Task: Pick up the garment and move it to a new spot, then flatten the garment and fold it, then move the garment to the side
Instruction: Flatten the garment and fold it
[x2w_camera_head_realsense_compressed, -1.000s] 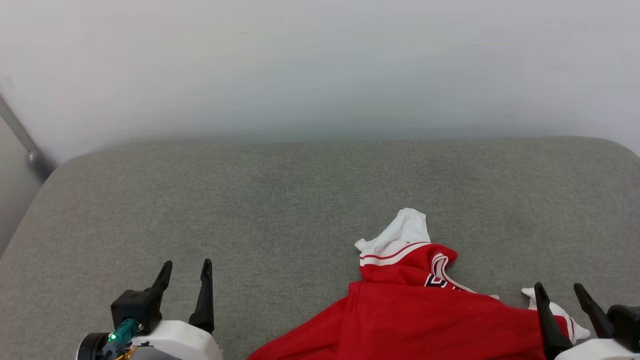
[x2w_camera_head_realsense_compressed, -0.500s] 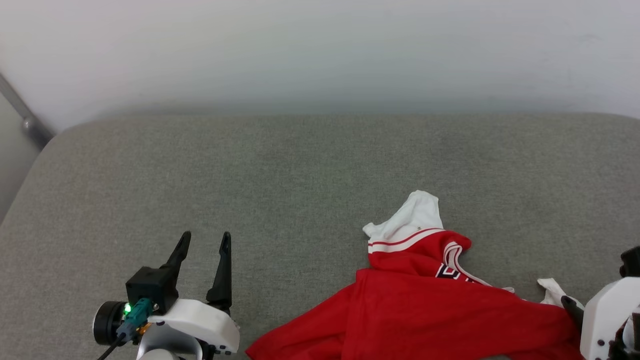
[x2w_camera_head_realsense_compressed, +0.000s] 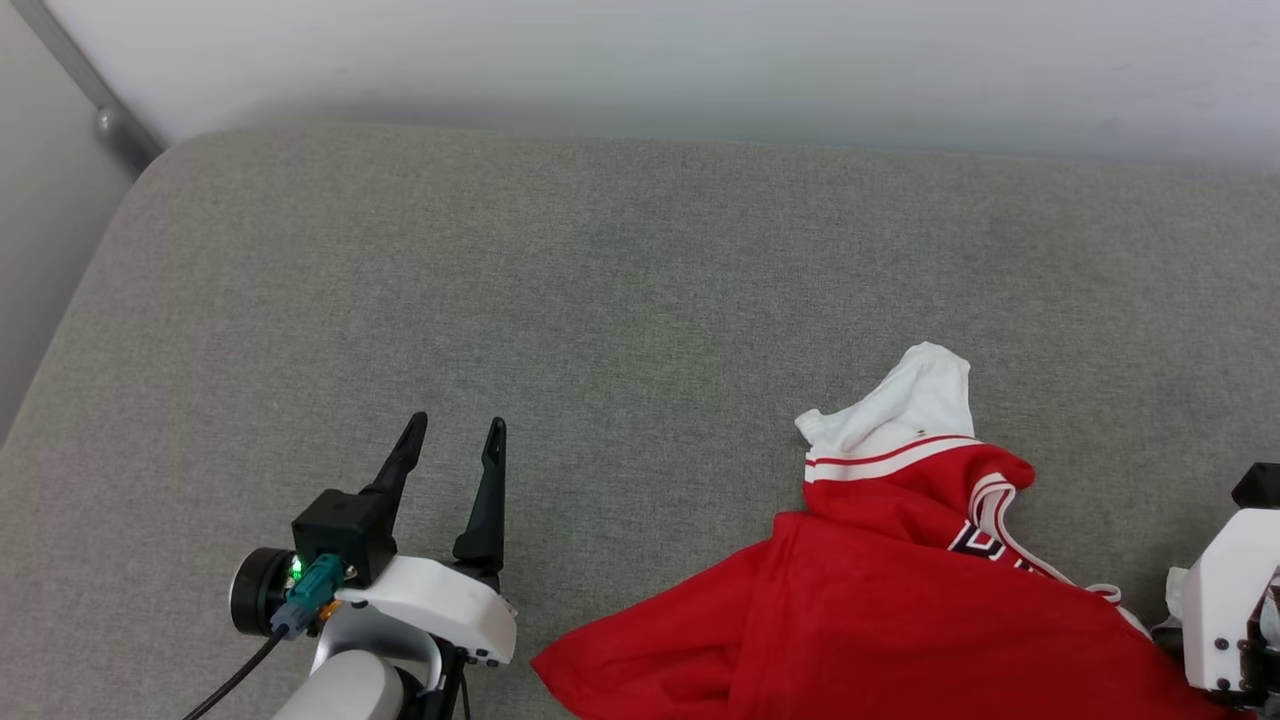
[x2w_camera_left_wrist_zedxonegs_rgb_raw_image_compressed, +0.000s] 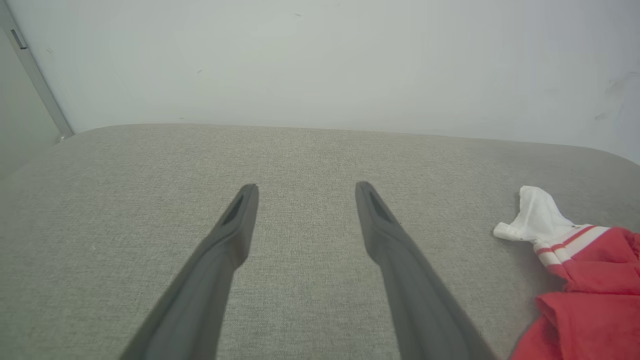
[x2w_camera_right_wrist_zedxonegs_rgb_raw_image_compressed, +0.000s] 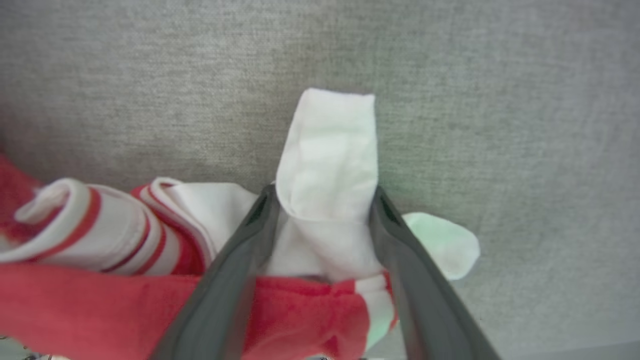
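Note:
The garment (x2w_camera_head_realsense_compressed: 900, 620), a red jersey with white sleeves and striped trim, lies crumpled at the front right of the grey cushion. One white sleeve (x2w_camera_head_realsense_compressed: 920, 395) points away from me. In the right wrist view my right gripper (x2w_camera_right_wrist_zedxonegs_rgb_raw_image_compressed: 324, 191) points down at the garment (x2w_camera_right_wrist_zedxonegs_rgb_raw_image_compressed: 100, 300), and its fingers stand wide on either side of the other white sleeve (x2w_camera_right_wrist_zedxonegs_rgb_raw_image_compressed: 330, 150), touching the cloth's edges. My left gripper (x2w_camera_head_realsense_compressed: 455, 425) hovers open and empty over bare cushion, well left of the garment. The left wrist view shows the left gripper (x2w_camera_left_wrist_zedxonegs_rgb_raw_image_compressed: 306, 186) and the garment (x2w_camera_left_wrist_zedxonegs_rgb_raw_image_compressed: 590, 270) at the right edge.
The grey fabric cushion (x2w_camera_head_realsense_compressed: 500, 250) stretches wide to the left and far side of the garment. A white wall (x2w_camera_head_realsense_compressed: 700, 60) runs behind it. A metal bar (x2w_camera_head_realsense_compressed: 100, 110) slants at the far left corner, where the cushion's edge rounds off.
The head camera has tilted down and shifted. My right arm has turned its fingers down over the white sleeve, out of the head view, and they have narrowed slightly. The left gripper stays open.

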